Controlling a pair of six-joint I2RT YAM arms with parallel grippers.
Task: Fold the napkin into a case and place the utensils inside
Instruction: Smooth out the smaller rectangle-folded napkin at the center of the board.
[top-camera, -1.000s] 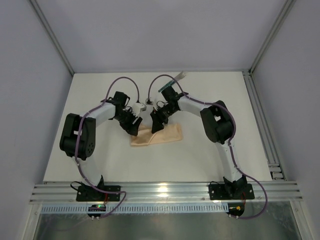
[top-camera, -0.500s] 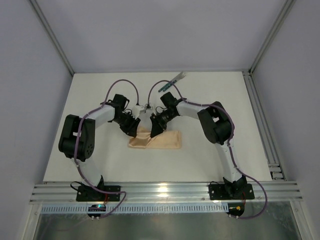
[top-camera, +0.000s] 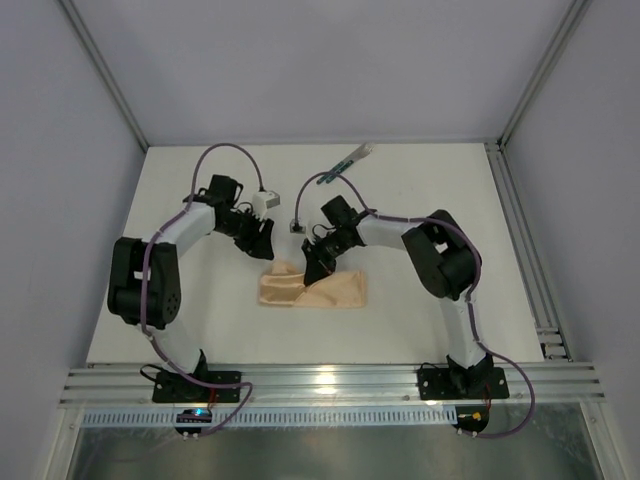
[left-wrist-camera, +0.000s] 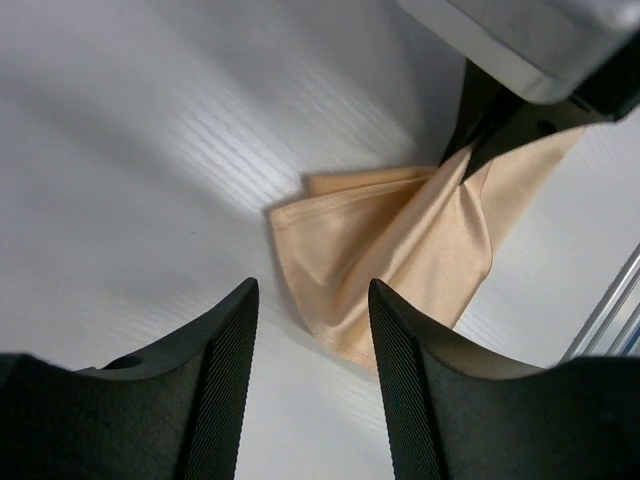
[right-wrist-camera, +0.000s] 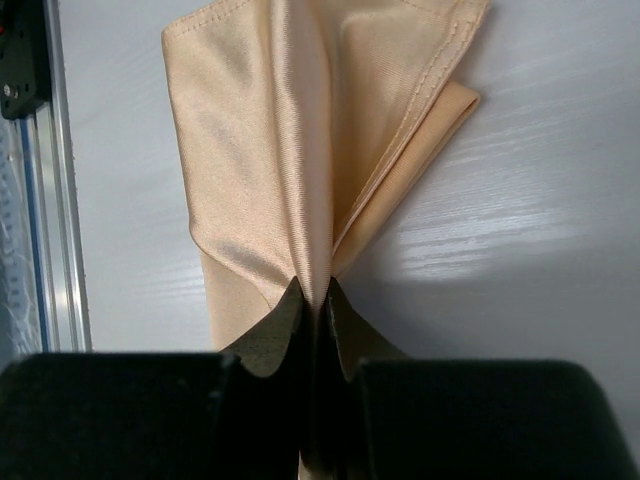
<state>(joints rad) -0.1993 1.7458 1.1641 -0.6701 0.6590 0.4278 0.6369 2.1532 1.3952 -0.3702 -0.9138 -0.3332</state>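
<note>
White laminate with a faint wood grain covers the tabletop (top-camera: 200, 330), which is boxed in by plain pale grey walls (top-camera: 90, 200). A ribbed aluminium rail (top-camera: 330, 380) runs along the near edge behind both arm bases.

Peach-tan and satin-smooth, the napkin (top-camera: 335, 290) lies folded into a rough, rumpled rectangle with a stitched hem showing at one corner. It sits directly under the right gripper (right-wrist-camera: 315, 295) and just ahead of the left gripper (left-wrist-camera: 310, 300).

The right gripper's dark fingers are pressed together on a raised ridge of the cloth. That ridge is pulled up into a sharp pleat, and glossy creases fan away from the pinch.

The left gripper's two black, finely ribbed pads (left-wrist-camera: 225, 350) stand parted with nothing between them. They are clear of the cloth, with the napkin's near corner framed in the gap.

Well beyond the right gripper, toward the table's far edge, lie the utensils (top-camera: 345, 163). They are slim sticks with dark green handles and pale ends, set at a slant and apart from the cloth.
</note>
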